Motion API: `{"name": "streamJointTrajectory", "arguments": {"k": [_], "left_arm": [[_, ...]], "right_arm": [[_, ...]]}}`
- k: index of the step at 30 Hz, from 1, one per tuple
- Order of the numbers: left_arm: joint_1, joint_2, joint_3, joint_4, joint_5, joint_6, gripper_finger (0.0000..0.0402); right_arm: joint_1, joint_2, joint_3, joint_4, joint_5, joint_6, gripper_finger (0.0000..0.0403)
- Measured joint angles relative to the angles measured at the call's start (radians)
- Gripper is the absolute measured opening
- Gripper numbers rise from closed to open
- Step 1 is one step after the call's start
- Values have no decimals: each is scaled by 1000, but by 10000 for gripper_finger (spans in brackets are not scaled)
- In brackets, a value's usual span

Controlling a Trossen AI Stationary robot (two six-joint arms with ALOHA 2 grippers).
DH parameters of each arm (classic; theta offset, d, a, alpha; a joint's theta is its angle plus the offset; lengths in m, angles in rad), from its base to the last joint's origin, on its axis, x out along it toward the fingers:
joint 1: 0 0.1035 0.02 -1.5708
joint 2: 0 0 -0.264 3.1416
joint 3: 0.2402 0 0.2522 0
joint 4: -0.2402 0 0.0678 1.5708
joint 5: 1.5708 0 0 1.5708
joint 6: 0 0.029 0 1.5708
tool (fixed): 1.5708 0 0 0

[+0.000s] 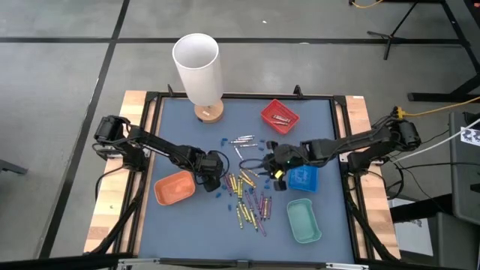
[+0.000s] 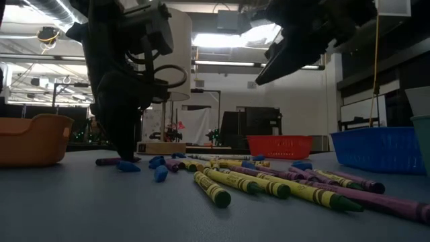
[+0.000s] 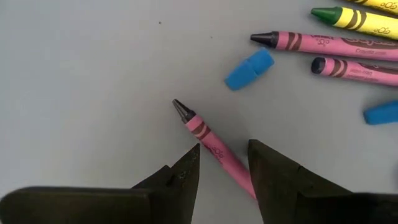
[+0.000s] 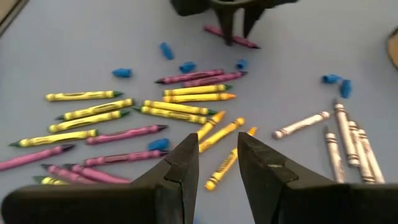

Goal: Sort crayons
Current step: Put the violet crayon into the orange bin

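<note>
The left gripper (image 3: 222, 169) is low over the grey table (image 1: 180, 135), left of centre in the high view, just right of the orange tray (image 1: 175, 187). Its fingers stand apart on either side of a pink crayon (image 3: 214, 149) that lies flat on the table; in the left wrist view the crayon runs between the two tips without either visibly pressing on it. A small blue bit (image 3: 249, 69) lies near its dark point.

The right gripper (image 4: 217, 155) hangs above the table right of centre in the high view, beside the blue tray (image 1: 304, 178), its fingers parted and holding nothing.

The remaining crayons (image 1: 247, 199) lie scattered across the lower middle of the table in the high view: yellow, pink and orange ones mixed together, with a group of silver ones (image 4: 342, 134) off to one side. More crayons lie in the red tray (image 1: 280, 116) at upper right of centre. A green tray (image 1: 304, 220) sits at lower right, and a white cylinder (image 1: 197, 69) stands at the upper edge.
</note>
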Motion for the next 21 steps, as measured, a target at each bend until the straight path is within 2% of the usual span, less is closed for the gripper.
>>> {"name": "streamJointTrajectory", "arguments": {"k": [16, 21], "left_arm": [[0, 0, 0, 0, -1, -16, 10], [0, -1, 0, 0, -2, -20, 6]], "right_arm": [[128, 0, 0, -8, 0, 0, 111], [137, 0, 0, -8, 0, 0, 111]]}}
